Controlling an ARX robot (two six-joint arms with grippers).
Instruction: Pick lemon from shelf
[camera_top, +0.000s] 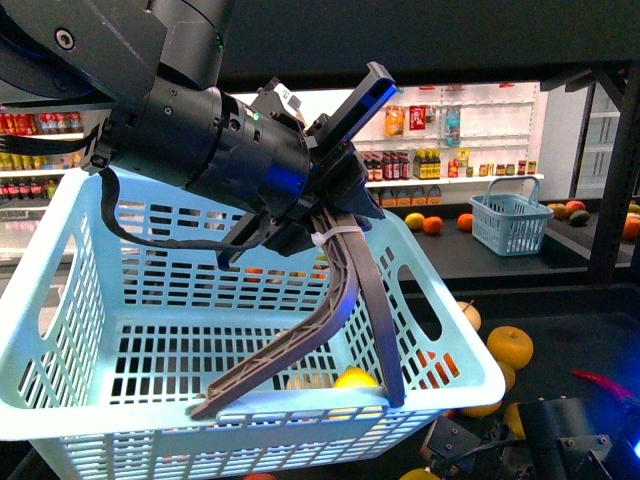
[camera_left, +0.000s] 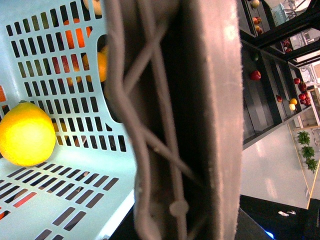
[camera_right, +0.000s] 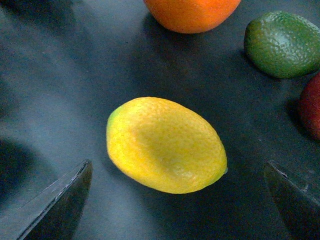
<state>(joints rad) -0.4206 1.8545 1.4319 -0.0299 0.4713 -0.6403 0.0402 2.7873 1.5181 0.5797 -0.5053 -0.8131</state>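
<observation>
Two dark fingertips (camera_right: 55, 210) of the right gripper (camera_right: 177, 192) stand wide apart, one on each side of the lemon (camera_right: 165, 145), and neither touches it; the jaws are spread and hold nothing. The lemon lies on its side on a flat dark deck of the shelf (camera_right: 60, 75), an oval, pitted, bright yellow fruit with a tinge of green at one end. Past the lemon, on the side away from the gripper, an orange (camera_right: 192, 12) rests on the same deck, apart from the lemon. A dark green, bumpy-skinned fruit (camera_right: 282, 45) sits off to one side of the lemon, well apart, and next to it a dark red thing (camera_right: 312, 105) is cut by the picture's edge, too little shown to name.

In the front view the left gripper (camera_top: 298, 405) reaches down into a pale blue slotted plastic basket (camera_top: 60, 330). Its two grey-brown ribbed fingers (camera_top: 374, 320) splay widely, tips far from each other, gripping nothing. A yellow fruit (camera_top: 355, 378) lies on the basket's floor between the fingertips, close to the straighter finger; the left wrist view shows it against the basket's slotted wall, with no finger on it. The right arm (camera_top: 560, 440) shows only as a dark shape low beside the basket, and the lemon cannot be singled out among golden fruits (camera_top: 510, 345) on the deck there.
</observation>
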